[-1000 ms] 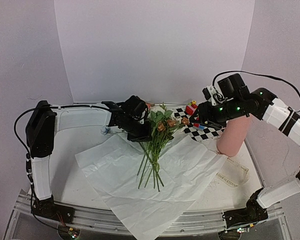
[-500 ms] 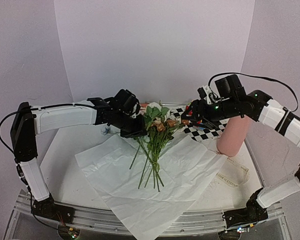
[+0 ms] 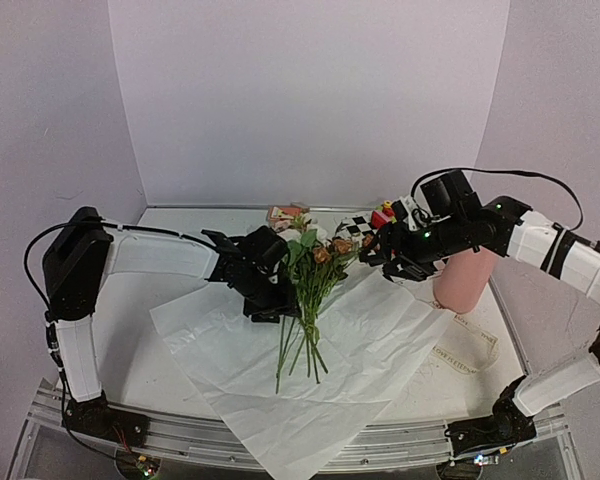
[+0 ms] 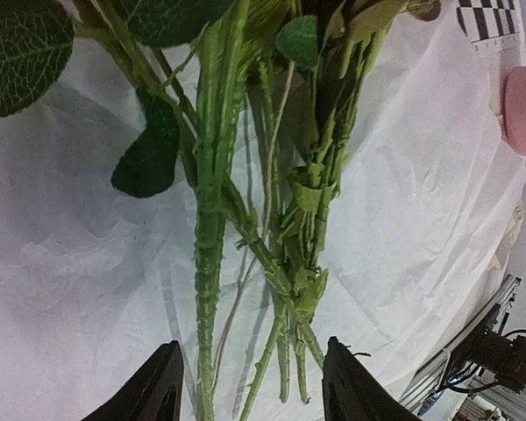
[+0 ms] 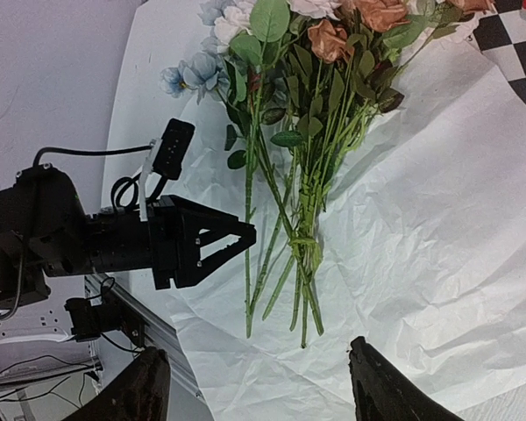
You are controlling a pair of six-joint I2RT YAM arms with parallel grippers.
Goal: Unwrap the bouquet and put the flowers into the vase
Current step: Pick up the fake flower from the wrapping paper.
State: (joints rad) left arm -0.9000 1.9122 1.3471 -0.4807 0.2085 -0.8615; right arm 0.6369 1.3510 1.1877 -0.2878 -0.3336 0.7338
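Observation:
The bouquet lies unwrapped: its flowers (image 3: 318,250) rest on the spread, creased white paper sheet (image 3: 370,350), blooms towards the back and green stems (image 3: 302,345) pointing at the near edge. My left gripper (image 3: 276,303) is open just left of the stems; in the left wrist view the stems (image 4: 289,263) lie ahead between its spread fingers (image 4: 162,390). My right gripper (image 3: 378,260) hangs open to the right of the blooms, and its wrist view looks down on the flowers (image 5: 320,114) and the left gripper (image 5: 219,241). The pink vase (image 3: 465,282) stands upright at the right, behind the right arm.
A checkerboard card (image 3: 358,228) and small coloured toy blocks (image 3: 383,215) sit behind the blooms, with a small pinkish box (image 3: 283,213) at the back. A printed slip (image 3: 467,355) lies at the right near the paper's edge. The paper overhangs the table's front rail (image 3: 400,455).
The left gripper, by the stems nearer the blooms before, has opened and dropped lower along the stems; the flowers lie on the paper. The right gripper came down leftwards, opening wider.

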